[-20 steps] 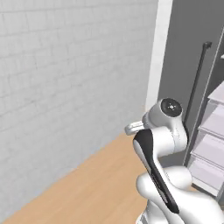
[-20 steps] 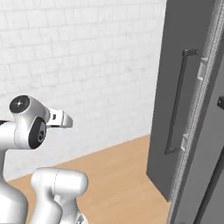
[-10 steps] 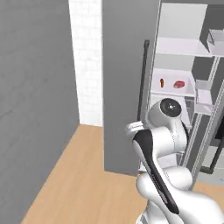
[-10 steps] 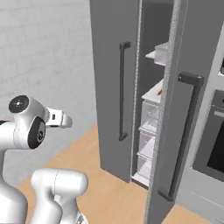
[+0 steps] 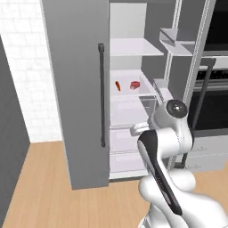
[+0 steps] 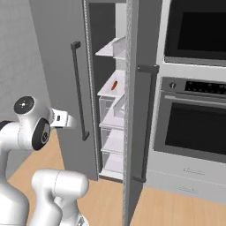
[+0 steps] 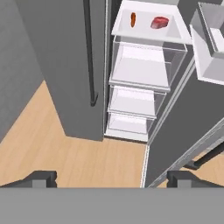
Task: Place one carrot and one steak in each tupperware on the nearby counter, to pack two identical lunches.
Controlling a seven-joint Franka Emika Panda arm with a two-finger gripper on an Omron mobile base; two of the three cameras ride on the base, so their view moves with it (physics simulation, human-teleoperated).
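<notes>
One orange carrot and one red steak lie side by side on a white shelf inside the open grey fridge. The hand view looks down on them from well back, carrot to the left of steak. From the right base view the carrot shows through the door gap. My gripper is open, with nothing between its fingertips, and hangs far from the shelf, above the wood floor. The tupperware and the counter are out of view.
The fridge's left door is shut, with a dark vertical handle. Its right door stands open, edge toward me, with bins on its inner side. A built-in oven is to the right. Clear drawers sit below the shelf.
The whole picture has swung as the base turned, from a white brick wall to the open fridge straight ahead. The arm holds the same pose and the gripper has stayed open.
</notes>
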